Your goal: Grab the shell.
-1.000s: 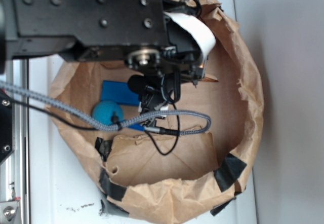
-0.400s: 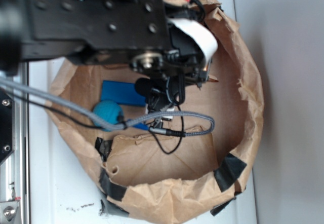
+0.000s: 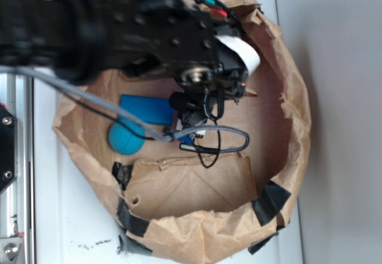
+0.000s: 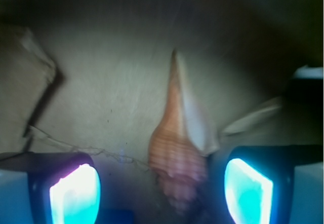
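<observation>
Paper basin [image 3: 292,126], one, brown with black-taped rim, containing one blue flat block [image 3: 146,109], one blue ball [image 3: 125,137] and one shell [image 4: 179,143], the shell lying on the paper floor between the spread, empty fingers [image 4: 76,193] of the single gripper [image 4: 161,191].

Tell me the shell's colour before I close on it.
Orange-brown and ribbed, with a pale cream lip along one side: the shell shows best in the wrist view.
</observation>
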Controlling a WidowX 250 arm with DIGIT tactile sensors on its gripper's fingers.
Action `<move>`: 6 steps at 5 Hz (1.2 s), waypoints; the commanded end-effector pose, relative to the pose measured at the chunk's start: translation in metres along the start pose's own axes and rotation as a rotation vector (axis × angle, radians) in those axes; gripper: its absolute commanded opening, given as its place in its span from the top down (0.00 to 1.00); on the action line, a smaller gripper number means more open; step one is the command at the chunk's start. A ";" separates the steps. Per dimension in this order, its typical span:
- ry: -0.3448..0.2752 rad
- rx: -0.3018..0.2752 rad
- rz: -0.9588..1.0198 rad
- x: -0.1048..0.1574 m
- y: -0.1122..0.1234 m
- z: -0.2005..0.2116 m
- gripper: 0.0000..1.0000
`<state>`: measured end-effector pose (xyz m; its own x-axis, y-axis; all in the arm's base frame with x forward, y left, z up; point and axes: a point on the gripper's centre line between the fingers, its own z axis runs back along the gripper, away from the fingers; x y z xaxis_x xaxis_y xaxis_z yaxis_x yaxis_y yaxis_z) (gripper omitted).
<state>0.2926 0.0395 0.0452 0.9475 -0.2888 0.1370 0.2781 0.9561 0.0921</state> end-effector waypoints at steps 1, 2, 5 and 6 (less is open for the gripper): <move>-0.021 0.053 0.019 0.024 0.005 -0.004 1.00; -0.036 0.052 0.029 0.022 0.006 -0.004 1.00; -0.135 0.022 0.075 0.008 0.008 0.043 1.00; -0.163 -0.054 0.076 -0.001 0.009 0.077 1.00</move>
<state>0.2733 0.0389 0.1005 0.9488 -0.2246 0.2221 0.2323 0.9726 -0.0087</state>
